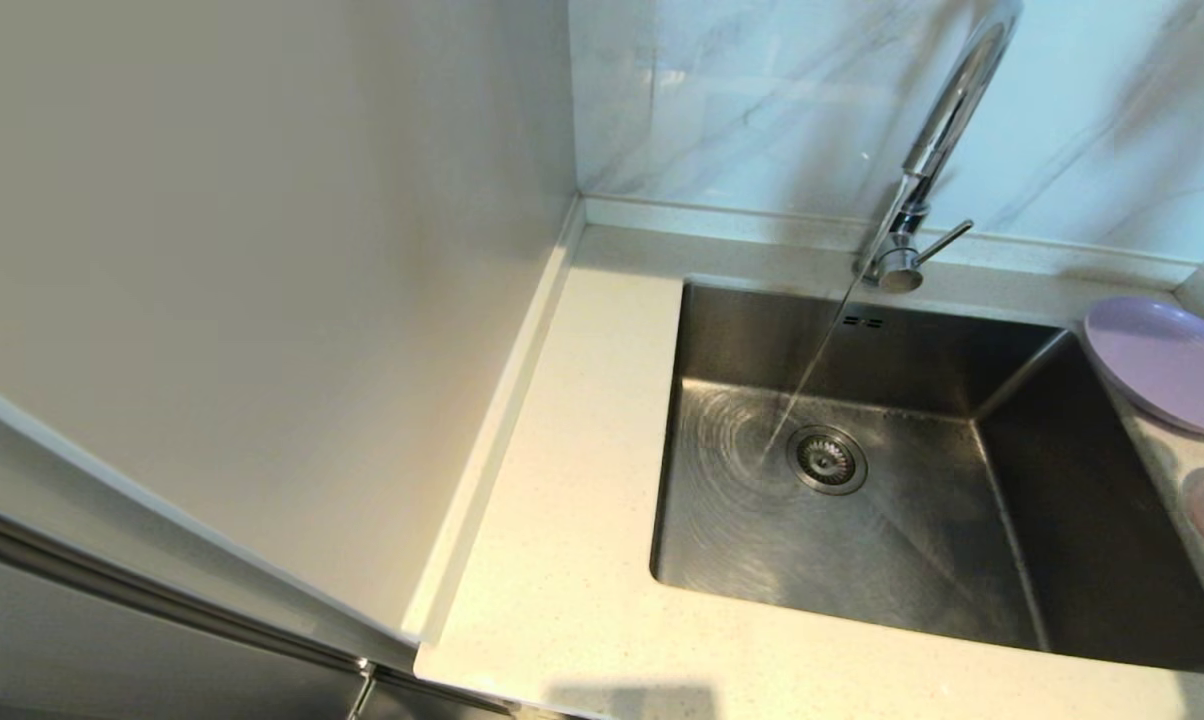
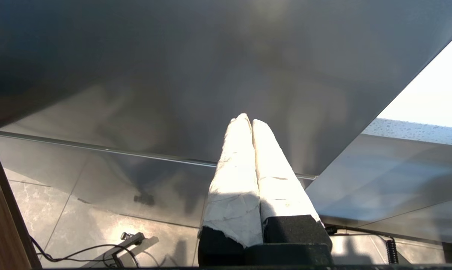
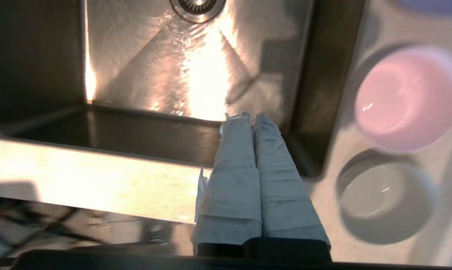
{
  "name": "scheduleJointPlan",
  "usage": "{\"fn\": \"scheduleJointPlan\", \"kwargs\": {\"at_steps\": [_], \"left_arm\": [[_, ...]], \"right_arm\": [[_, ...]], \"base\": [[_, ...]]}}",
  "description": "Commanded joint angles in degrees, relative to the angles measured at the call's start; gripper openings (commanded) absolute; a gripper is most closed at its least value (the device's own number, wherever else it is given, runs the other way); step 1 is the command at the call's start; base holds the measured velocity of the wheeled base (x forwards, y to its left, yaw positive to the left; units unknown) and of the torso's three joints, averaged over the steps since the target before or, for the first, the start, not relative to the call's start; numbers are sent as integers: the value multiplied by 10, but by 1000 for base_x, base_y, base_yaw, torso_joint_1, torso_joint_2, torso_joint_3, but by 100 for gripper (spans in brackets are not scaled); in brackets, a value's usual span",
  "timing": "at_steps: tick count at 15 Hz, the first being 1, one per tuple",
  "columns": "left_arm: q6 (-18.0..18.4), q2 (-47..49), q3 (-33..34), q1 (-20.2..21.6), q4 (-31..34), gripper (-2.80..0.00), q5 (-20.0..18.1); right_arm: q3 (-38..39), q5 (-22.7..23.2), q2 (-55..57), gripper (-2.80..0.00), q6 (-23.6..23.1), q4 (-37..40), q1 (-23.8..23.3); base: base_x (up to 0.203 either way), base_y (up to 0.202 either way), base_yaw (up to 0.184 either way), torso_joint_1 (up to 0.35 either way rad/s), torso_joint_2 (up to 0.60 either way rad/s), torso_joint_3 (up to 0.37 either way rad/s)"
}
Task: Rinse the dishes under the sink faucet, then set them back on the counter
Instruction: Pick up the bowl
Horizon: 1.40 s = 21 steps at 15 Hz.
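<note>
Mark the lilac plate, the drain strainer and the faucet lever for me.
lilac plate (image 1: 1167, 362), head view, its flat middle.
drain strainer (image 1: 826, 459), head view, its centre.
faucet lever (image 1: 945, 243), head view, mid-length of the rod.

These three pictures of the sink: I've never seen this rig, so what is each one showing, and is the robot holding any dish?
A two-armed robot stands at a kitchen counter. The head view looks down on the sink, where water runs from the faucet. The lilac plate and a pink bowl sit on the counter by the sink's right side; a greyish bowl sits beside the pink one. The other two pictures come from wrist cameras behind each arm's fingers. The right gripper hangs over the sink's near edge, shut and empty. The left gripper is parked below the counter, shut, holding nothing.
</note>
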<state>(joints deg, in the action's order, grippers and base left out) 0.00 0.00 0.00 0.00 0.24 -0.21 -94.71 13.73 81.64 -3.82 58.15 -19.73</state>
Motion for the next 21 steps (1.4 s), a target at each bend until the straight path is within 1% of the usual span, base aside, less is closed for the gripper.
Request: {"fn": "scheduleJointPlan", "kwargs": {"at_steps": [1, 2, 4, 5, 7, 8, 9, 13, 21], "left_arm": [[0, 0, 0, 0, 0, -280, 0], [0, 0, 0, 0, 0, -280, 0], [0, 0, 0, 0, 0, -280, 0], [0, 0, 0, 0, 0, -280, 0], [0, 0, 0, 0, 0, -280, 0], [0, 0, 0, 0, 0, -280, 0], [0, 0, 0, 0, 0, -280, 0], [0, 0, 0, 0, 0, -280, -1], [0, 0, 0, 0, 0, -280, 0]], "right_arm": [[4, 23, 41, -280, 5, 7, -45], [9, 23, 50, -280, -1, 6, -62], [38, 6, 62, -280, -65, -10, -95], [55, -6, 69, -280, -93, -40, -113], [91, -11, 84, -280, -134, -120, -147], [101, -12, 88, -280, -160, -133, -160], [105, -12, 96, -280, -175, -136, -164], [110, -11, 112, -280, -176, -138, -177], [116, -10, 149, -280, -179, -138, -178]], "base": [[0, 0, 0, 0, 0, 0], [0, 0, 0, 0, 0, 0], [0, 0, 0, 0, 0, 0], [0, 0, 0, 0, 0, 0], [0, 0, 0, 0, 0, 0], [0, 0, 0, 0, 0, 0], [0, 0, 0, 0, 0, 0], [0, 0, 0, 0, 0, 0], [0, 0, 0, 0, 0, 0]]}}
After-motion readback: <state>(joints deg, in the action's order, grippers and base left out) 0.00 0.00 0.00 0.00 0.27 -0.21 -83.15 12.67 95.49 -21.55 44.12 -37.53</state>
